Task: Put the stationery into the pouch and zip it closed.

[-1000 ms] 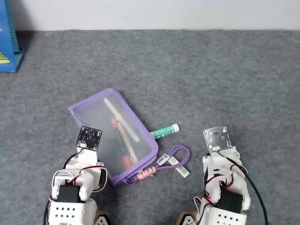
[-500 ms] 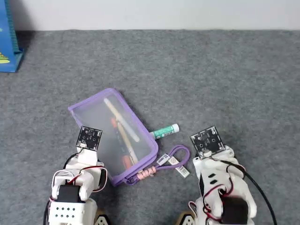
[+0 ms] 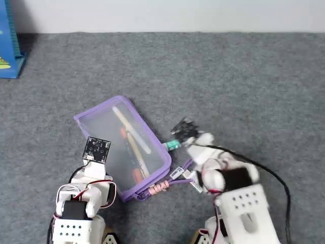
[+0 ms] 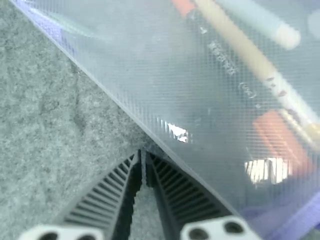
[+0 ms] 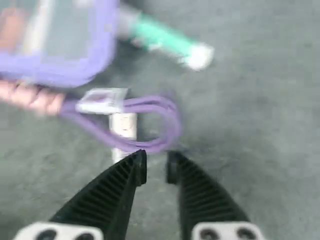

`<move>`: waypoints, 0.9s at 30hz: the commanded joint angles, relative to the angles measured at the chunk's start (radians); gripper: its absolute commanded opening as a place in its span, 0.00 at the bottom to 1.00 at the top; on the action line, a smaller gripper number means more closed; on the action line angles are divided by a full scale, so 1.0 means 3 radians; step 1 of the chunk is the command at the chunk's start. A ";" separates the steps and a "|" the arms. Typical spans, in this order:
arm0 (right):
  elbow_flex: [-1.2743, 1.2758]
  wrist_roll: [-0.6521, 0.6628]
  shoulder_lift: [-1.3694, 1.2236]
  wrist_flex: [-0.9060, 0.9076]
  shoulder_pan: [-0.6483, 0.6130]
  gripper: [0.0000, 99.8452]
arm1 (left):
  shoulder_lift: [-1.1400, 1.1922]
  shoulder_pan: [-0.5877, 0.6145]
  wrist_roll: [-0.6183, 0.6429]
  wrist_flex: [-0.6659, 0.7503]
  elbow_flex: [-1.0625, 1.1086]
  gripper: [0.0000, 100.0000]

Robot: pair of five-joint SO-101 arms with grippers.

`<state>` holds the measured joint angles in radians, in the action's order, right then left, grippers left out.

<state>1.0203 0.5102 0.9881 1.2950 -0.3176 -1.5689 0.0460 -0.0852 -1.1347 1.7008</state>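
— Where is there room on the tabletop (image 3: pixel 254 86)?

— The far half and the whole right side are bare grey, up to the wall (image 3: pixel 162 15). A blue box (image 3: pixel 9 46) stands at the far left edge, well apart from everything else.

— And the pouch (image 3: pixel 122 145)?

— It lies flat at an angle on the left near side, with pens (image 3: pixel 133 140) showing through its clear face. Its near long edge lies right at the tips of the left hand (image 4: pixel 142 159), whose fingers are pressed together. They do not pinch the rim.

— The loose item?

— A green stick (image 5: pixel 165 40) lies on the tabletop, one end at the pouch's purple corner. The purple loop (image 5: pixel 150 125) curls just in front of the right hand (image 5: pixel 156 162), whose fingers stand a narrow gap apart, gripping nothing.

— What changed over the last second?

— The right arm swung from its folded spot near the front edge out toward the pouch, and now covers most of the green stick from above. The pouch and the left arm kept their places.
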 commanded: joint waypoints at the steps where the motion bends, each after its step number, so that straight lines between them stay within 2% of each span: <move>1: -0.0199 0.0026 -0.0233 -0.0003 -0.0458 0.19 | -0.0036 0.0010 0.0015 0.0077 -0.0182 0.02; 7: -0.0194 0.0026 -0.0355 -0.0008 -0.1271 0.21 | -0.0036 0.0010 0.0015 0.0077 -0.0182 0.02; 11: -0.0118 0.0005 -0.0355 -0.0182 -0.1609 0.21 | -0.0036 0.0010 0.0015 0.0077 -0.0182 0.02; 21: 0.0353 0.0031 -0.0361 -0.0821 -0.1757 0.21 | -0.0036 0.0010 0.0015 0.0077 -0.0182 0.02; 27: 0.0399 0.0031 -0.0361 -0.0857 -0.1941 0.21 | -0.0036 0.0010 0.0015 0.0077 -0.0182 0.02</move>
<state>1.1477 0.5117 0.8823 1.0541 -0.8838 -1.5689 0.0460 -0.0852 -1.1347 1.7008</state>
